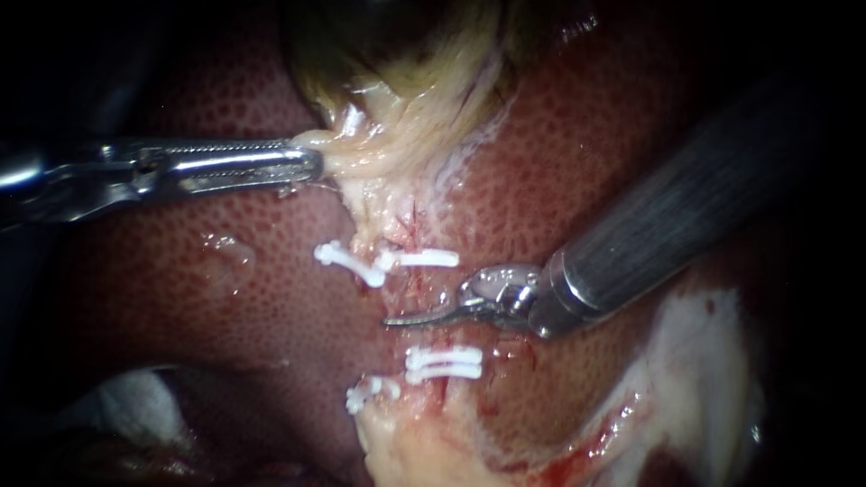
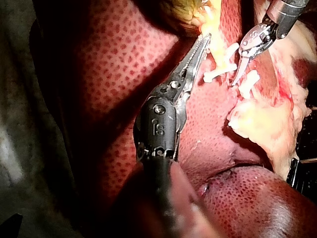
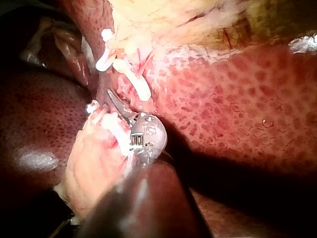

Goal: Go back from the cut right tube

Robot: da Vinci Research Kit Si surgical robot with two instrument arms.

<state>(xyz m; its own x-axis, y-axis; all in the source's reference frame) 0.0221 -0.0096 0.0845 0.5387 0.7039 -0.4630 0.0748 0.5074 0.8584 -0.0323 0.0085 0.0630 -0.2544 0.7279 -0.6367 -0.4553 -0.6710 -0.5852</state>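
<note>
My right instrument [image 1: 394,319] comes in from the upper right. Its thin curved blades lie together, shut, across the raw red gap between the white clips. Two upper clips [image 1: 424,259] sit just above the blades and the lower clips [image 1: 444,362] just below. In the right wrist view the blade tip [image 3: 111,94] points between the clips [image 3: 136,82]. My left instrument [image 1: 311,165] comes in from the left, shut on the pale yellow gallbladder tissue [image 1: 361,153] and holding it leftward. In the left wrist view its toothed jaws [image 2: 204,39] bite the same tissue.
Speckled red liver [image 1: 225,298] surrounds the site. The gallbladder [image 1: 406,72] hangs above the clips. Pale fatty tissue [image 1: 695,361] with some blood lies at the lower right. White gauze [image 1: 135,406] shows at the lower left.
</note>
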